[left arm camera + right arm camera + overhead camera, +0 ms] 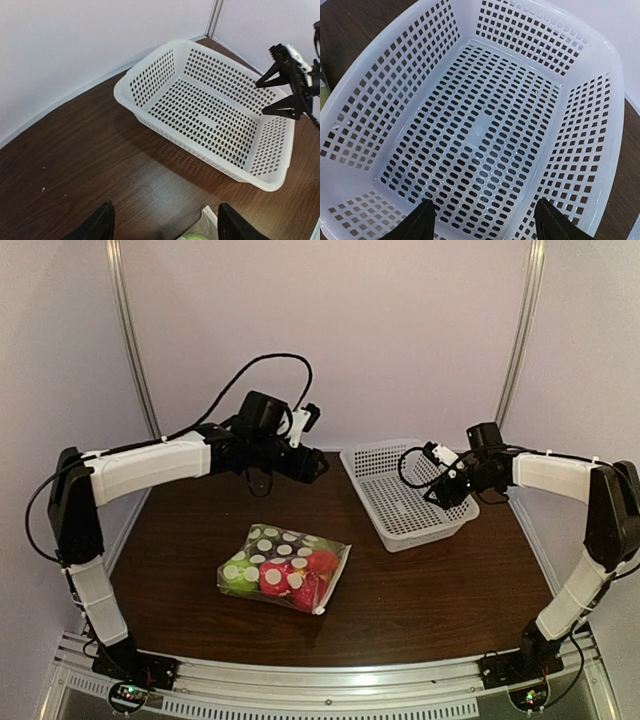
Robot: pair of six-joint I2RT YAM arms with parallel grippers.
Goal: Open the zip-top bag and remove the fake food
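Meanwhile, the bag [285, 568] lay on the table [440, 590] with the fruit [300, 582] inside. At its twelve o'clock the raised, bent left arm held the left gripper [316, 467] spread and empty. At two o'clock, the right gripper [446, 496] hovered over the basket [365, 455], fingers apart, gripping nothing.

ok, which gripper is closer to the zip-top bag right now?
Left. The left gripper hangs just beyond the far edge of the zip-top bag; the right gripper is farther off, over the white perforated basket.
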